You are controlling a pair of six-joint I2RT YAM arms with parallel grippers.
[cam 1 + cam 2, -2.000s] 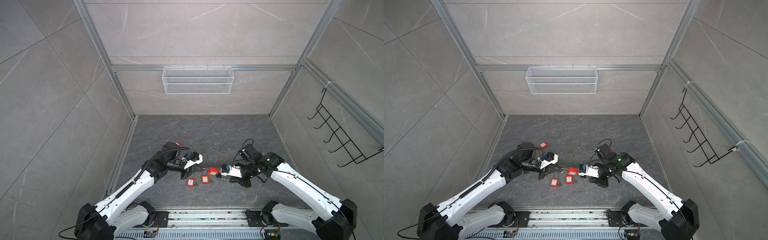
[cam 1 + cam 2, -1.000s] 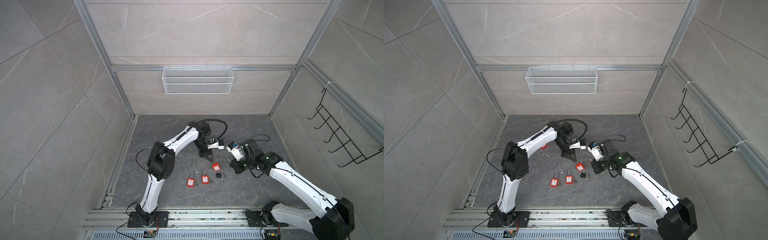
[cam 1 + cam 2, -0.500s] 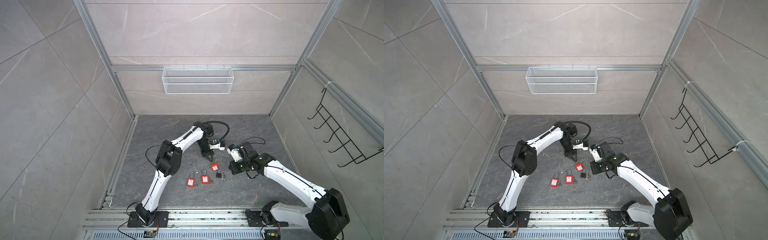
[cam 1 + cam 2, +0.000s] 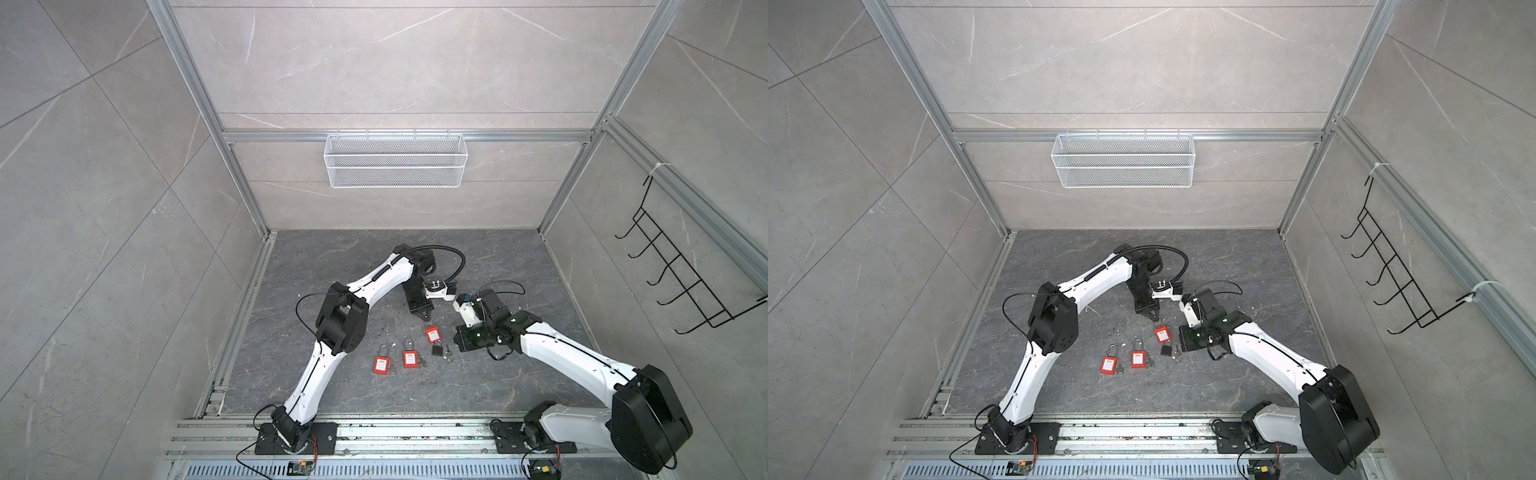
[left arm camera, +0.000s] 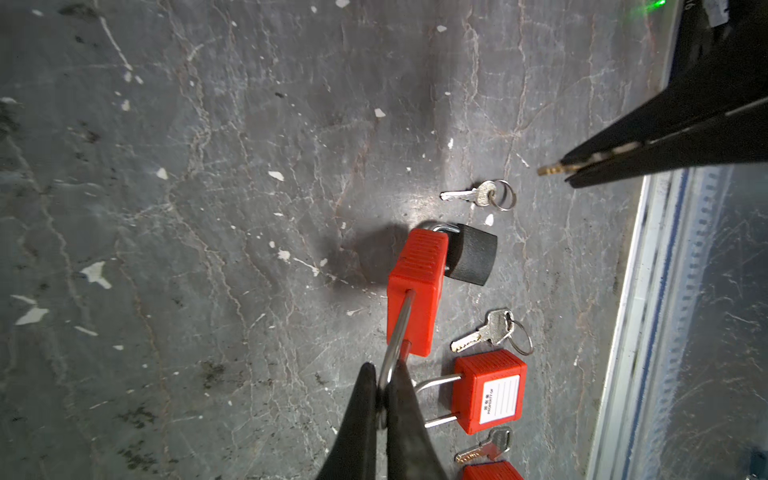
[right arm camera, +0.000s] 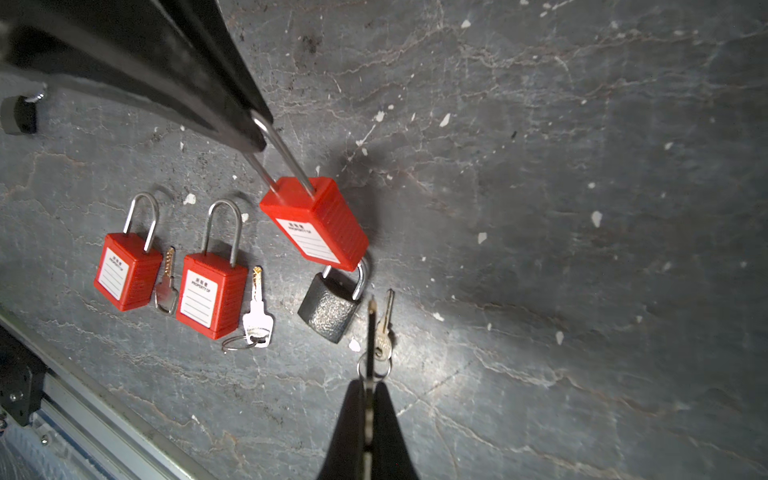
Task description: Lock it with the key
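Dark floor (image 6: 582, 166), key (image 5: 550, 169) in right tool (image 6: 368, 384)

We're looking into a robot test cell, clearly a lab rig: a white left arm (image 4: 374, 286) and right arm (image 4: 573, 357) are bolted by black base plates (image 4: 326, 440) to an aluminium rail (image 4: 415, 436) along the front edge. Grey stone-look wall panels (image 4: 104, 208) sit in an aluminium profile frame (image 4: 274, 136), boxing the workspace on three sides. A white wire mesh basket (image 4: 395, 160) hangs on the back wall, and a black wire hook rack (image 4: 681, 282) on the side wall. The dark marbled floor (image 4: 478, 390) is scuffed and flecked with white chips, with red padlocks (image 6: 212, 295) and keys (image 6: 257, 320) laid out in a row. Loose cables (image 4: 249, 453) trail from the bases.
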